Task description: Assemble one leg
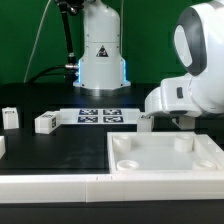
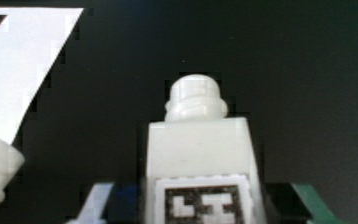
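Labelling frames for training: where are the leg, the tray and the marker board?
leg point(image 2: 204, 148), wrist view, white face above its tag.
tray point(image 1: 170, 158), exterior view, bare floor.
marker board point(image 1: 100, 115), exterior view, its middle.

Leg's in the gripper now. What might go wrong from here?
1. The gripper pinches the leg only near its tagged end. The peg end sticks far out and could tilt or slip in transit.
2. In the exterior view the gripper sits low, just behind the tray. A flat move toward its sockets might clip the tray's edge.
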`<state>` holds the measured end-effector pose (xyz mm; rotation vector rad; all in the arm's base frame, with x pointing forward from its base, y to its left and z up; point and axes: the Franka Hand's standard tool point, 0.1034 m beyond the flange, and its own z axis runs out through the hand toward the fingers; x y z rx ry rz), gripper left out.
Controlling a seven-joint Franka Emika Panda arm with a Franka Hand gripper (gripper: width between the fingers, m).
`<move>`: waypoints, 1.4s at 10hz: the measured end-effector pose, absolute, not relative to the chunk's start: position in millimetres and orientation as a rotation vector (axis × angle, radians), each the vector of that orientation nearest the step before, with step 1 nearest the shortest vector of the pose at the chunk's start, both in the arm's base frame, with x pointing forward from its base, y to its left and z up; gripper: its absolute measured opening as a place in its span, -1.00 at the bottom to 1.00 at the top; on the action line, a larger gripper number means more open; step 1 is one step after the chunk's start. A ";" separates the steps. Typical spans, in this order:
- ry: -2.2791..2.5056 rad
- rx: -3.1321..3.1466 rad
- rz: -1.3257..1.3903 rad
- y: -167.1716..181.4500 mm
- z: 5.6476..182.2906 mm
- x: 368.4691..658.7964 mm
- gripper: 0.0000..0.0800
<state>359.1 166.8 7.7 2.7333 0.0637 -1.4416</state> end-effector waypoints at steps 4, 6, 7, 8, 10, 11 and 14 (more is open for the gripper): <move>0.064 2.733 -1.442 166.8 7.7 359.1 -0.29; 0.067 2.728 -1.449 166.9 11.5 359.8 -0.29; 0.077 2.718 -1.452 166.4 30.9 365.5 -0.29; 0.076 2.727 -1.430 166.4 49.5 372.0 -0.29; 0.076 2.724 -1.426 166.0 73.7 376.5 -0.28; 0.076 2.730 -1.412 165.4 77.0 377.6 -0.28; 0.072 2.779 -1.337 168.0 72.5 382.6 -0.28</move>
